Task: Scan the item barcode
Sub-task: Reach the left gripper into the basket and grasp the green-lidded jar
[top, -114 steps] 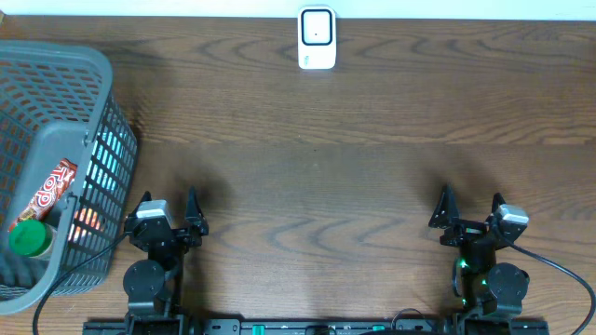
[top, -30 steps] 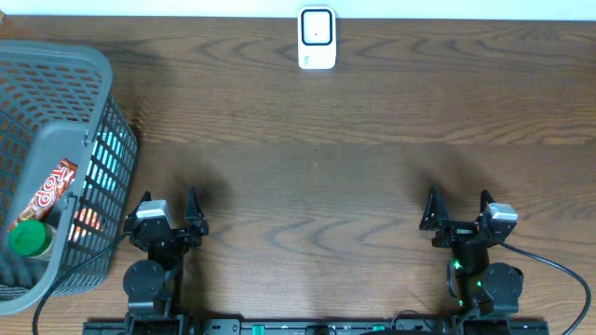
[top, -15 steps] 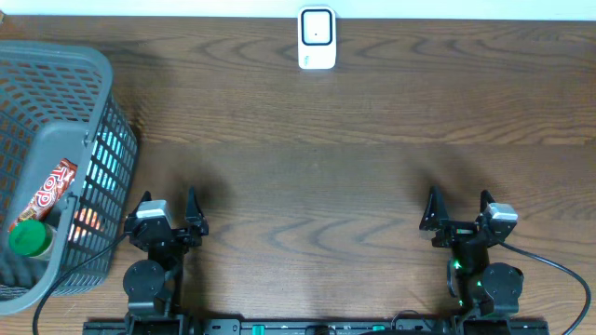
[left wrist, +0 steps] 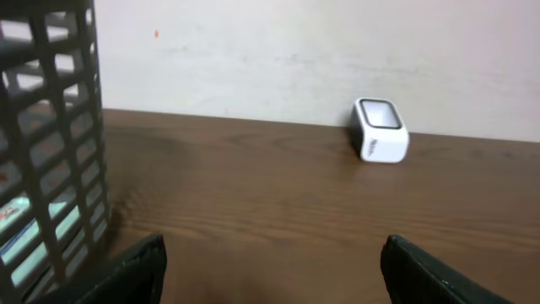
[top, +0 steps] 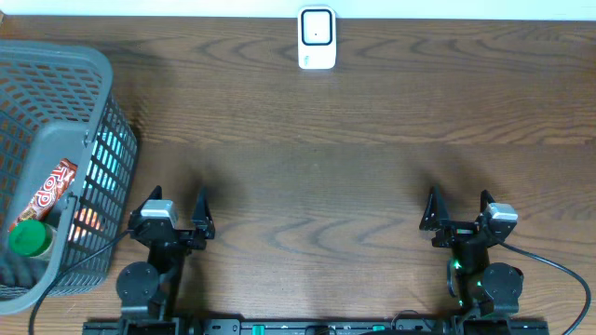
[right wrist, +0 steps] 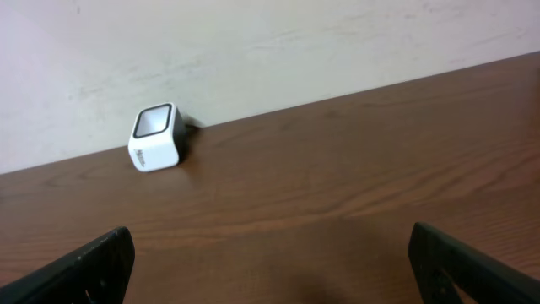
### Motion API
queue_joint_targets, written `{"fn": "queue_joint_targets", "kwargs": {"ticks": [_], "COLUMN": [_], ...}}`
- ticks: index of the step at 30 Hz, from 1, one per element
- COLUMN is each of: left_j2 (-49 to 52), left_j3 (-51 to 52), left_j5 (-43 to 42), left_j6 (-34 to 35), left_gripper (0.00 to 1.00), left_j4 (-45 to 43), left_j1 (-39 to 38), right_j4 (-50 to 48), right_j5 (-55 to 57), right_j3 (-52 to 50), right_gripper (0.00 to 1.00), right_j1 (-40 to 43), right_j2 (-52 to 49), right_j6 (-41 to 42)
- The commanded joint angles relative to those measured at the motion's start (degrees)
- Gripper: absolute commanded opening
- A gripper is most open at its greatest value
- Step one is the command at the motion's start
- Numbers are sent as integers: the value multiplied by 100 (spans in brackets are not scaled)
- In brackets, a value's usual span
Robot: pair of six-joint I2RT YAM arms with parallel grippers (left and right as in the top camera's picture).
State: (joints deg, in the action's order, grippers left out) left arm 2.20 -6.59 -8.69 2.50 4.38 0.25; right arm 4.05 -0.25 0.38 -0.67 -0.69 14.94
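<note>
Overhead: scanner, white, stands at far edge of desk, centre. Grey basket on L side, running out of frame. Inside it, a red bar lying aslant, w/ a green-cap jar just beside its near end; more packs show through the mesh, can't tell what. L claw at near edge, just beside basket's near corner, jaws apart, nothing between. R claw at near edge on R side, well apart from everything, jaws spread wide, empty.

L wrist: L claw released, both finger tips low in frame w/ bare desk between. Basket wall close on L. Scanner far off, R of centre, against pale wall.

R wrist: R claw released, tips at both lower corners, bare desk between. Scanner far off to L, by the wall.
</note>
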Motion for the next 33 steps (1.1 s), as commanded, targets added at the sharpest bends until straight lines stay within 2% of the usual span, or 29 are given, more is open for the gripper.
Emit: {"fn": "queue_joint_targets", "kwargs": {"ticks": [1, 8, 12, 15, 19, 22, 24, 26, 29, 33], "left_j2": [232, 1141, 1971, 2839, 4153, 4758, 5023, 5215, 5547, 6181], "left_j3": [-518, -1443, -2304, -3589, -5643, -6387, -6520, -6631, -7099, -8196], "left_j5": [-243, -328, -887, -901, -890, -1189, -1580, -1578, -1270, -691], "left_j6": [-76, -83, -205, -240, -861, -846, -846, -772, -468, 57], "left_gripper": [82, 82, 82, 82, 82, 82, 82, 82, 82, 82], "left_j4": [260, 935, 1104, 1954, 3611, 4288, 4286, 4162, 4216, 4662], "left_j1": [-2, -2, -2, -2, -2, -2, -2, 2, 118, 695], "right_j4": [26, 26, 26, 26, 26, 26, 26, 26, 26, 26], "right_j5": [17, 17, 17, 17, 17, 17, 17, 17, 17, 17], "right_j3": [-7, -7, -7, -7, -7, -7, -7, -7, -7, -7], "right_gripper": [99, 99, 99, 99, 99, 99, 99, 99, 99, 99], "right_j1": [-50, -50, -50, -50, -50, -50, -50, -50, -50, -50], "right_j2": [31, 31, 31, 31, 31, 31, 31, 31, 31, 31], "right_j6": [68, 68, 68, 68, 68, 68, 68, 68, 68, 68]}}
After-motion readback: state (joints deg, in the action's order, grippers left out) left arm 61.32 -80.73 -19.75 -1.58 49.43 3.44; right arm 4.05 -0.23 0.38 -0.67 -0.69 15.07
